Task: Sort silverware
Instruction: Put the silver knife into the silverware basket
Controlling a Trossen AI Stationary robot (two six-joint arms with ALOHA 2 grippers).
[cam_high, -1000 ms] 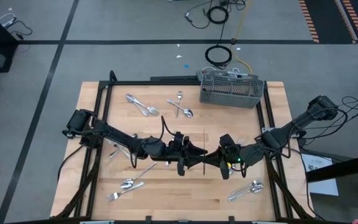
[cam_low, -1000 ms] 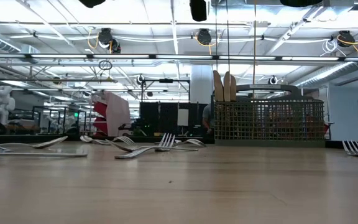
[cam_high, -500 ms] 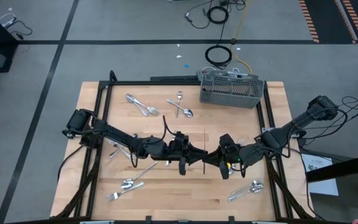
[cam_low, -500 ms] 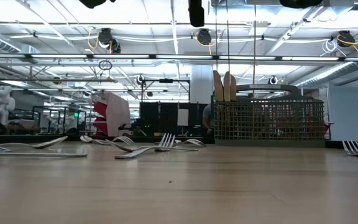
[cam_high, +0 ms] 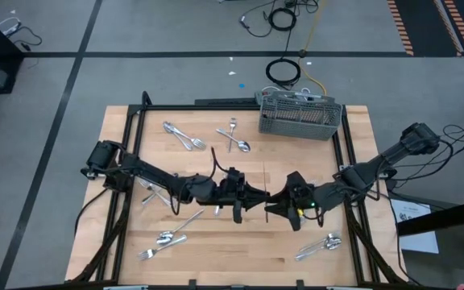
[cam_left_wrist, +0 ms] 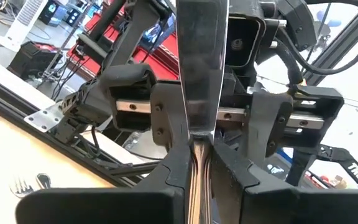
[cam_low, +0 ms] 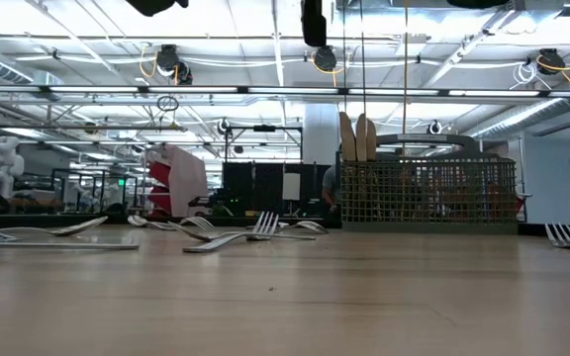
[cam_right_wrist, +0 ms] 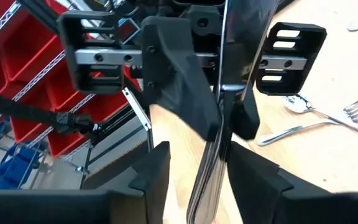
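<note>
Mid-worktop handover: the left end effector (cam_high: 252,196) is clamped on a knife (cam_left_wrist: 199,68); the right end effector (cam_high: 274,205) stands apart around it, and should next withdraw clear

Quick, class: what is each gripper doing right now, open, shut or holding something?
Left gripper: shut on a knife.
Right gripper: open, its fingers either side of that knife.
</note>
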